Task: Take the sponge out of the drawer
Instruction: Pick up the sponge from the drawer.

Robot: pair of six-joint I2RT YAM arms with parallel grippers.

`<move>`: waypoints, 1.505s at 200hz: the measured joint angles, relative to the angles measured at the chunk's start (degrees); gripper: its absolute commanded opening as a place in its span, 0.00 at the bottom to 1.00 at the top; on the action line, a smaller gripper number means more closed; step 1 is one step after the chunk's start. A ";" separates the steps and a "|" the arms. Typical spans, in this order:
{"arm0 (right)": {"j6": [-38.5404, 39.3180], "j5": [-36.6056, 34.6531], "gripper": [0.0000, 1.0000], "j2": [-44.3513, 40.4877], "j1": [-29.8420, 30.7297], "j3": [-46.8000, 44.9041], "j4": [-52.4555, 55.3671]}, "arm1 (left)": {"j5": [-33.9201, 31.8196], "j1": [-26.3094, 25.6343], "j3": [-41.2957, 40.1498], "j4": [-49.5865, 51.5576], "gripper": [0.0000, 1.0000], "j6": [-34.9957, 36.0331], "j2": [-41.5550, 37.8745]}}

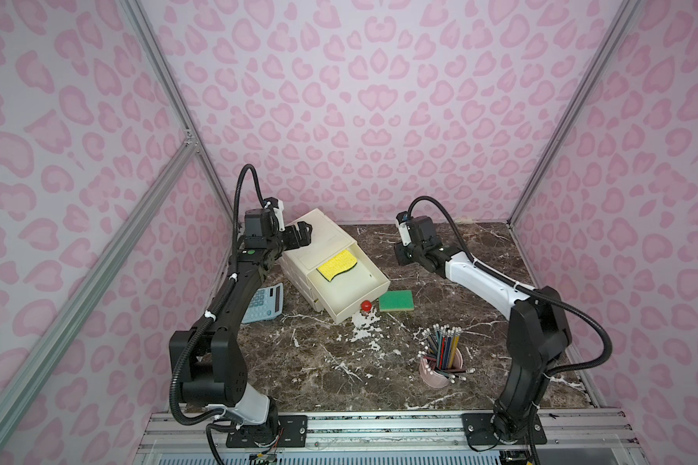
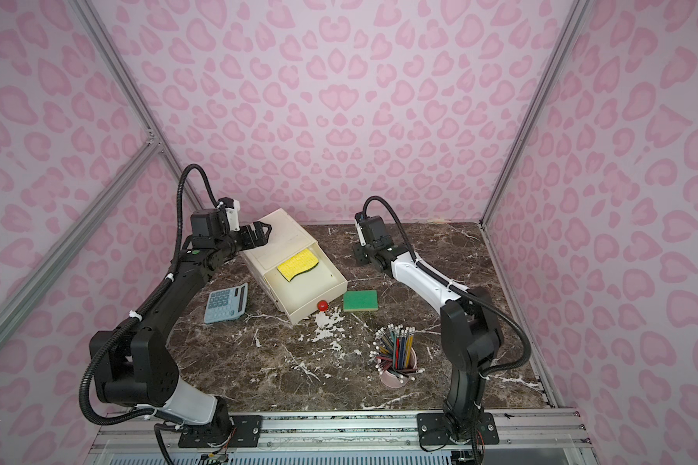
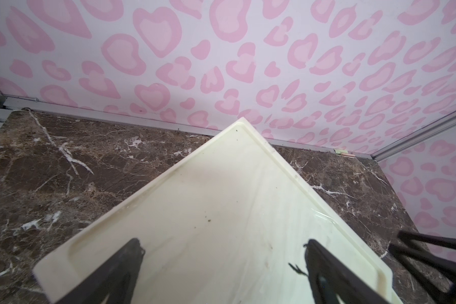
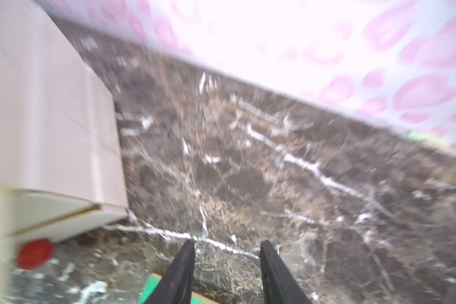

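A yellow sponge [image 1: 336, 265] [image 2: 298, 264] with a dark green underside lies in the pulled-out top drawer [image 1: 361, 278] [image 2: 323, 277] of a cream drawer unit [image 3: 221, 197]. The sponge sits at the drawer's inner end, partly under the unit's top. A red knob [image 1: 365, 306] [image 4: 34, 254] is on the drawer front. My left gripper [image 1: 305, 233] [image 2: 263, 231] [image 3: 223, 244] hovers open over the unit's top, behind the sponge. My right gripper [image 1: 400, 257] [image 2: 359, 255] [image 4: 228, 243] hangs over the bare table right of the unit, jaws apart and holding nothing.
A green sponge [image 1: 396, 301] [image 2: 360, 301] [image 4: 153, 287] lies on the marble table just right of the drawer front. A blue calculator [image 1: 263, 302] rests left of the unit under my left arm. A pink cup of pencils [image 1: 442, 358] stands front right. Walls close in at the back.
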State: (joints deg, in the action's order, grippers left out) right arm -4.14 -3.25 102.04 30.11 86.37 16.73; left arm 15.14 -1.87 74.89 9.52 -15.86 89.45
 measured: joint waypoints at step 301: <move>-17.40 1.86 0.60 8.48 17.16 5.20 -3.41 | 0.33 -0.02 -0.90 -0.87 0.99 0.44 -0.46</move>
State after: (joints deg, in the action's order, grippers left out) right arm -21.54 -1.39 110.52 47.27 91.57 13.32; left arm 15.46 -1.89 74.00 8.64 -15.42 88.99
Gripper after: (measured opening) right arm 0.599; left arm 0.987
